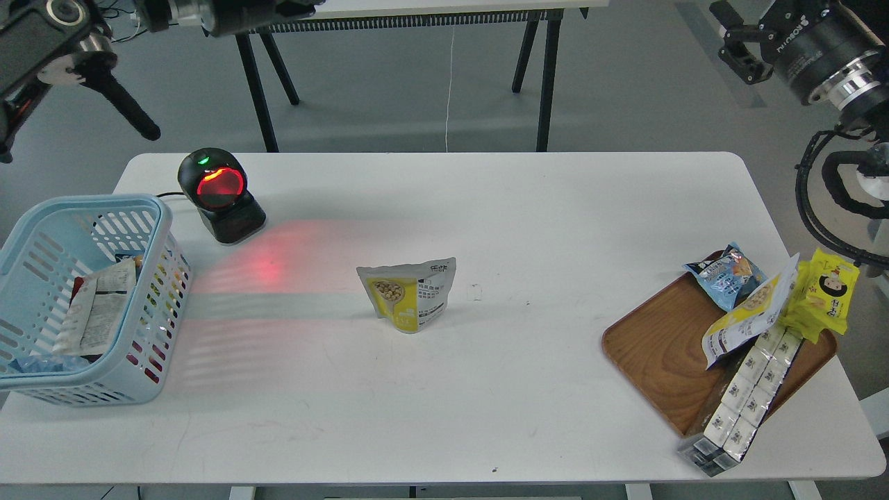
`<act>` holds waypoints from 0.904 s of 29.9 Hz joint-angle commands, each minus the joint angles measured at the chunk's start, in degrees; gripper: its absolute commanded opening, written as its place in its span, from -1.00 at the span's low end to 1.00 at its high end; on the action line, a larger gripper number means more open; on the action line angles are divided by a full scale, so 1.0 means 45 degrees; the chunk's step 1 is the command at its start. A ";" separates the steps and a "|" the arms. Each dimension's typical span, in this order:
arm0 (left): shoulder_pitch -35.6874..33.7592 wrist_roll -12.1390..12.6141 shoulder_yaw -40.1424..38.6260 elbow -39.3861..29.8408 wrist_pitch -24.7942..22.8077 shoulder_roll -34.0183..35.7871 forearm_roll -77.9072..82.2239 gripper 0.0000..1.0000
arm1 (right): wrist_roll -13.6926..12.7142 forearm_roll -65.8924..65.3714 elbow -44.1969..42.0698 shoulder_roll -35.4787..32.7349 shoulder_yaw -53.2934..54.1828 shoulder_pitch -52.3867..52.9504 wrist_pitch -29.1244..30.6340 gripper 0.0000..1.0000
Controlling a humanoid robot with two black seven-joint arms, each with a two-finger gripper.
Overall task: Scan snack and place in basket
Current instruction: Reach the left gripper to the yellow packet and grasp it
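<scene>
The snack (pixel 410 295), a small pouch with a silvery-white top and a yellow lower part, stands upright on the white table near its middle, untouched. The light blue basket (pixel 164 229) sits at the table's left edge and holds a few packets. My left gripper (pixel 298 7) is at the top edge, far above the table's back left, mostly cut off. My right gripper (pixel 737 43) is high at the top right, beyond the table's far right corner, dark and small. Both are far from the pouch, and neither can be read as open or shut.
A black barcode scanner (pixel 219 194) with a glowing red window stands at the back left and throws red light on the table. A brown wooden tray (pixel 660 347) at the right holds a blue packet (pixel 726 278), a yellow cartoon pack (pixel 826 295), another pouch (pixel 750 316) and stacked boxes (pixel 746 396).
</scene>
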 commanded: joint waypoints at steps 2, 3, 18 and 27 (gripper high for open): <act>0.0582 -0.0031 -0.0001 -0.2337 0.0002 0.0393 0.3225 0.97 | 0.0000 0.2616 -0.0004 0.0162 0.0034 -0.1003 0.0550 0.99; 0.0679 -0.0031 -0.0020 -0.2592 0.0002 0.0354 0.3773 0.96 | 0.0000 0.2813 -0.0004 0.0182 0.0073 -0.1219 0.0688 0.99; 0.3746 -0.0656 0.0272 -0.4021 0.0002 -0.0994 1.3010 0.86 | 0.0000 0.3069 -0.0004 0.1354 0.3217 -0.3467 0.1588 0.99; 0.3766 -0.1379 0.1775 -0.3904 0.0002 -0.1169 1.5599 0.85 | 0.0000 0.3069 -0.0004 0.1374 0.3257 -0.3525 0.1658 0.99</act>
